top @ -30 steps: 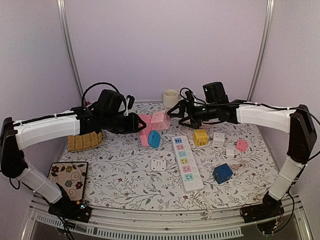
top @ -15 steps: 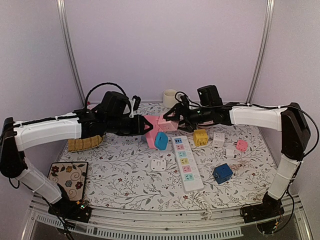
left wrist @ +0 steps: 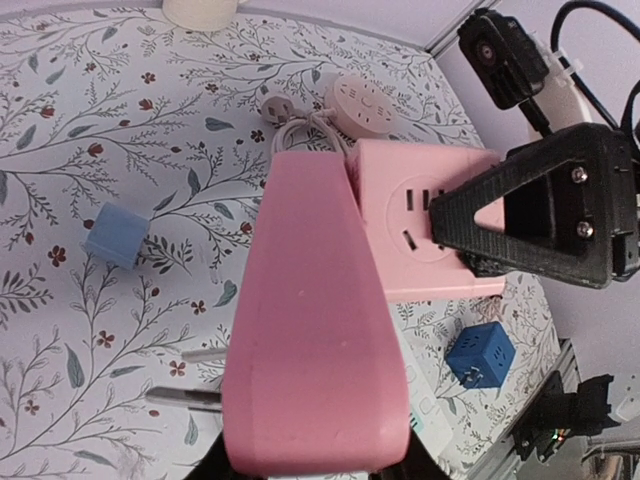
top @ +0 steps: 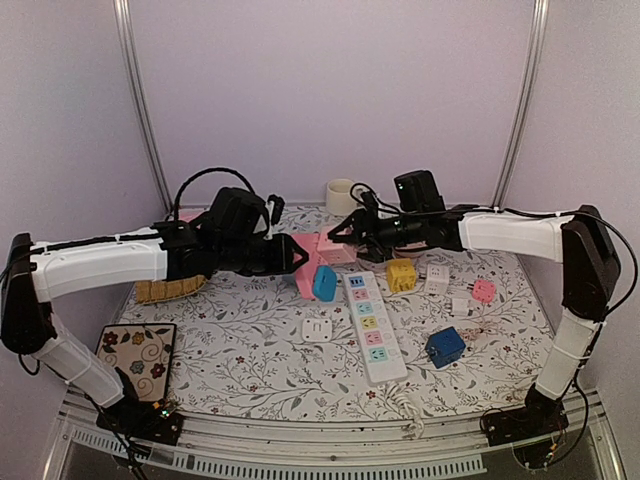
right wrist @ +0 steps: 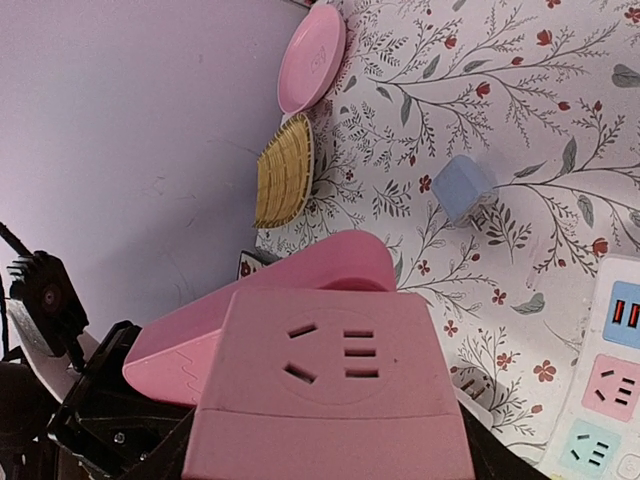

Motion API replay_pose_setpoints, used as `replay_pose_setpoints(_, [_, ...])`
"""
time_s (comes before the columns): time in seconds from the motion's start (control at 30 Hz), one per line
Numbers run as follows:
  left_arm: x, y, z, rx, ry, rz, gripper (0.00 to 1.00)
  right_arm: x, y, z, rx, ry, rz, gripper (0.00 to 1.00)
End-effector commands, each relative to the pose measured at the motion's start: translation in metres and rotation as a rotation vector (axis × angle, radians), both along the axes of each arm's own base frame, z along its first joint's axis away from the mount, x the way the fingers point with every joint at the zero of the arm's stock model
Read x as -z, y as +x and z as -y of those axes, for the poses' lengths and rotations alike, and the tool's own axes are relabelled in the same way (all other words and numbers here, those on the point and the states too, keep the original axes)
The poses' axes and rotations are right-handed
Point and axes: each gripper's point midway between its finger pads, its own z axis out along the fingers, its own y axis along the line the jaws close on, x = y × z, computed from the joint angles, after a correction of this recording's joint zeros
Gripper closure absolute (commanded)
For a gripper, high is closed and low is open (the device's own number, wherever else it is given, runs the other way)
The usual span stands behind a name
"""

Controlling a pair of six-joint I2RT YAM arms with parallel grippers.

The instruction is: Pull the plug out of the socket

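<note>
Both claws are clamped tight. The left claw grips the wide end of the pink plug. The right claw grips the pink cube socket, w/ one black finger lying across the cube's face.

Plug + socket are held btwn the two claws over the bench, close to the far edge and approx midway btwn the left and right edges. The plug is a long, wedge-like body. Its long axis runs across the left claw's fingers, roughly far-to-near across the bench. The tip away from the left claw points toward the near edge, and the plug's long side butts against the side of the socket. The two pieces touch, but the joint is hidden, so can't tell whether the pins are seated. In the right wrist view the socket's slotted face looks at the cam, w/ the plug behind it.

Other items on the bench:
- White power strip w/ pastel outlets, long axis near-to-far, around bench centre; its far end is near the held pair.
- Yellow cube adapter just right of the strip's far end.
- Pale blue cube on the floral cover, apart from the plug.
- White mug at the far edge.
- Wicker tray toward the left edge, partly under the left arm.
</note>
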Motion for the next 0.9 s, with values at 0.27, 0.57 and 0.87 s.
replay_pose_setpoints(0.27, [0.06,0.01,-0.063,-0.322,0.305,-0.129,1.0,-0.022,-0.007,-0.012,-0.072,0.071,0.009,0.89])
replay_pose_setpoints(0.57, [0.081,0.008,-0.084,-0.377,0.391,-0.191,1.0,-0.02,-0.006,-0.01,-0.064,0.065,0.013,0.92])
replay_pose_setpoints(0.87, [0.091,0.009,-0.102,-0.403,0.399,-0.228,1.0,-0.023,-0.006,-0.005,-0.074,0.074,0.032,0.92])
